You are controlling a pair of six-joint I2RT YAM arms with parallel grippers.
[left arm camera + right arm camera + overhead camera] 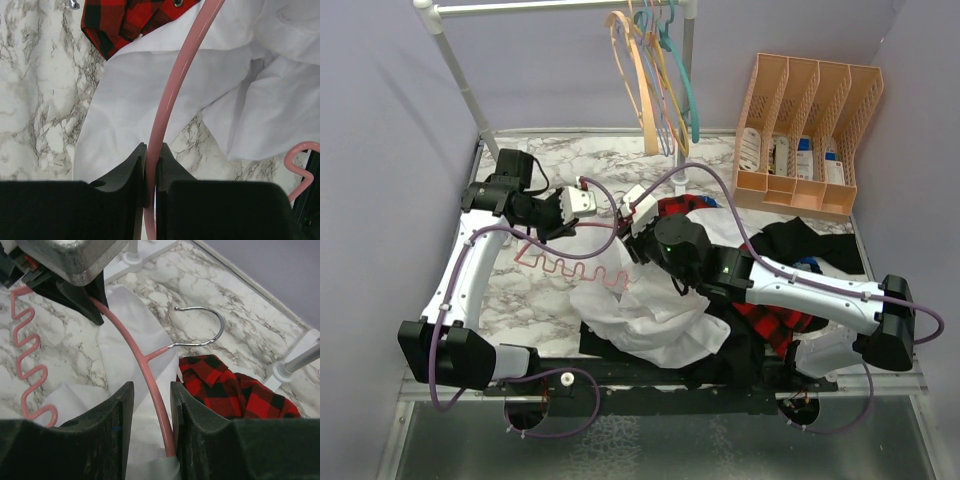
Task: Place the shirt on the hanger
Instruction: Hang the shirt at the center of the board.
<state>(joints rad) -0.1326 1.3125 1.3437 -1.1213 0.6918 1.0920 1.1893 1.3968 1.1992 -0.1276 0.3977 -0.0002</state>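
Straddling 1 hanger: 2 claws; 1 shirt

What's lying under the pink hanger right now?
Under the hanger's curved arm lies the white shirt. Most of its wavy bar lies over bare marble table. Whatever is beneath the shirt is covered, and so is the hanger's far end.
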